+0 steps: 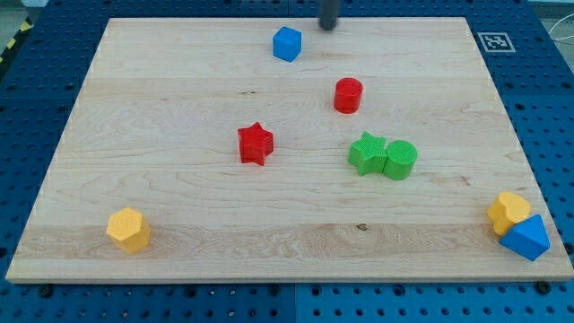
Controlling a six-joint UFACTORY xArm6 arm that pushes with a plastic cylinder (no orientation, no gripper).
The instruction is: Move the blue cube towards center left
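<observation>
Camera view shows a pale wooden board [179, 81] lying on a blue perforated table [27, 99], with the small blue plastic cube [287, 43] sitting near the view's top edge, a little left of the middle. The dark rod enters from the view's top, and the rod's tip [329, 27] rests just to the view's right of the blue cube and slightly above it, apart from it and not touching. The arm carries no pincer at all, only this bare rod, so nothing is held and nothing can be clasped. A red cylinder [348, 95] stands below and right of the cube, a red star [256, 144] lies near the board's middle, and a green star-like block [366, 153] touches a green cylinder [400, 160] to its right. A yellow hexagonal block [128, 230] sits at the bottom left; a yellow block [508, 212] and a blue triangular block [526, 238] touch at the bottom right corner. The cube looks light, rigid and likely to slide readily on the smooth wood, but it may spin if struck off-centre. Contact would best be made on the middle of its upper right face, pushing down and leftward; the path toward centre left looks free of other blocks.
</observation>
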